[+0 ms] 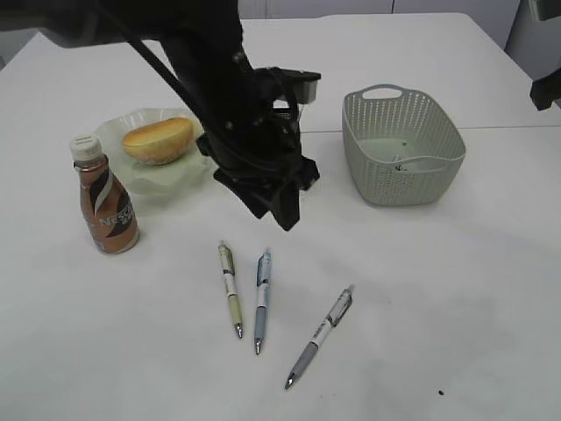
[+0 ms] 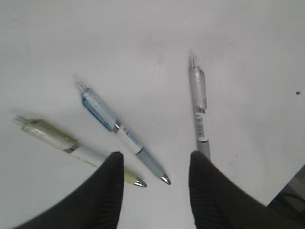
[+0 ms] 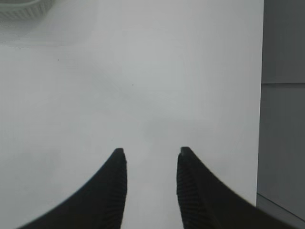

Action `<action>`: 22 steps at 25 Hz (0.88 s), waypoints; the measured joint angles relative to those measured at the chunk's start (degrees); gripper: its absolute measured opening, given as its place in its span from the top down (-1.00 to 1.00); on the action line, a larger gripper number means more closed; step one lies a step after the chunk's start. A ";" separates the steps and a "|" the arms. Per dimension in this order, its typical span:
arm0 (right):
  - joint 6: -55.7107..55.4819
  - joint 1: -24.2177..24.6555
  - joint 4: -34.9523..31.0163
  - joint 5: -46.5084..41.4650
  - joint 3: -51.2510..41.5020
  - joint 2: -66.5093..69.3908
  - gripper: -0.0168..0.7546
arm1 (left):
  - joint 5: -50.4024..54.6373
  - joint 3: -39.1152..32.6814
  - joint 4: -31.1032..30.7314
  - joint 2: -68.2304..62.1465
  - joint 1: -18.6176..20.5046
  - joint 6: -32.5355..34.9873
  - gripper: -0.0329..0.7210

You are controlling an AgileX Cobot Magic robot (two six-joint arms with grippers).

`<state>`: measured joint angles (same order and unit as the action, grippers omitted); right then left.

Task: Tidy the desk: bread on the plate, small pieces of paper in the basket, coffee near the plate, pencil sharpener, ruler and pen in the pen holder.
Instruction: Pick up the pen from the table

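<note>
Black left gripper (image 2: pixel 155 164) spread, empty; its fingertips hide grey pen (image 2: pixel 199 112) end. Black right gripper (image 3: pixel 150 157) spread, empty; pale green perforated basket (image 3: pixel 24 8) cut off far left.

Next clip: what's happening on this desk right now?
A two-arm robot is tidying a white table. The bread already sits on the plate, with the coffee bottle beside it. The left gripper hovers with open, empty jaws above three pens: green, blue and grey. The right gripper is open over bare table. The basket stands to the right.
</note>
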<state>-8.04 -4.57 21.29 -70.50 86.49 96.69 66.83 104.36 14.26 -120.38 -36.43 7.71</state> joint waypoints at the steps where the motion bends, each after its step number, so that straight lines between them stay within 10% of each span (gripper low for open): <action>1: 0.00 0.00 0.00 0.00 0.00 0.00 0.20 | 0.00 0.00 0.10 -0.60 -0.75 0.00 0.04; 11: 0.00 0.00 0.00 0.00 0.00 0.00 0.20 | -1.27 0.09 -2.65 -6.50 -10.09 -2.83 -0.14; 22: 0.00 0.00 0.00 0.00 0.00 0.00 0.20 | -2.62 0.09 -6.10 -13.28 -10.39 -4.56 -0.13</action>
<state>-8.04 -4.57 21.29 -70.50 86.49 96.69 64.21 104.45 8.16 -133.66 -46.82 3.14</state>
